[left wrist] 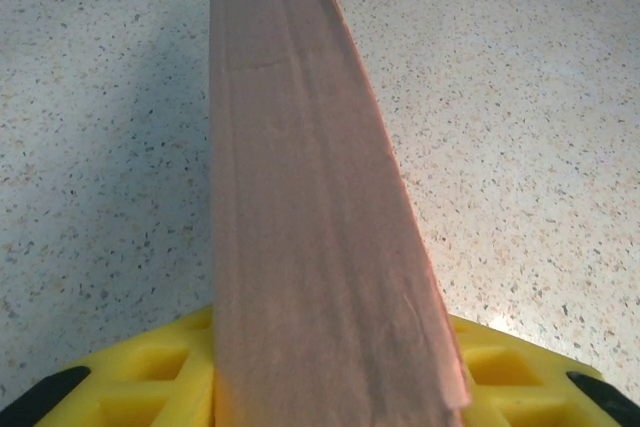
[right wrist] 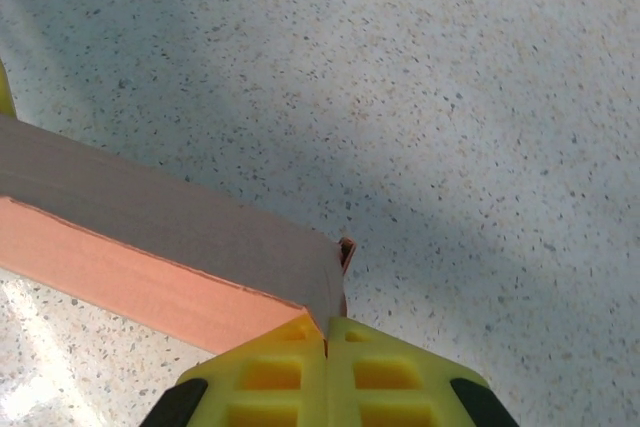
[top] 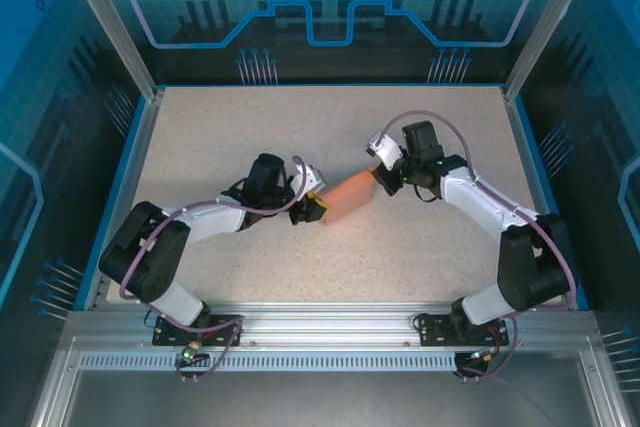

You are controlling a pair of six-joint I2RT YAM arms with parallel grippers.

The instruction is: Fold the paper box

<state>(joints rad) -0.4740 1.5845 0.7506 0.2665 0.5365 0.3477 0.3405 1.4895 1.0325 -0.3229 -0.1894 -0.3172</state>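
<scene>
Paper box (top: 347, 194), salmon-pink, folded into a long narrow shape, near the middle of the speckled desk (top: 250, 127) and well off every edge. Long axis diagonal, near-left end to far-right end. Left gripper (top: 316, 207) at the near-left end, right gripper (top: 381, 178) at the far-right end, the box spanning between them. Left wrist view: box runs straight out from the gripper and away up the frame. One yellow finger (left wrist: 150, 387) sits on each side of it and the left gripper is opening to release the box end. Right wrist view: the two yellow fingers (right wrist: 390, 377) are pressed together along a thin seam with no gap showing. The box's end corner meets their tips and the body stretches off to the left, grey-brown top face with a pink side below. A small flap corner (right wrist: 347, 250) sticks up just beyond the tips. Cannot tell whether a thin edge of card is pinched in the seam. Cannot tell whether the box rests on the desk or is held just off it.
</scene>
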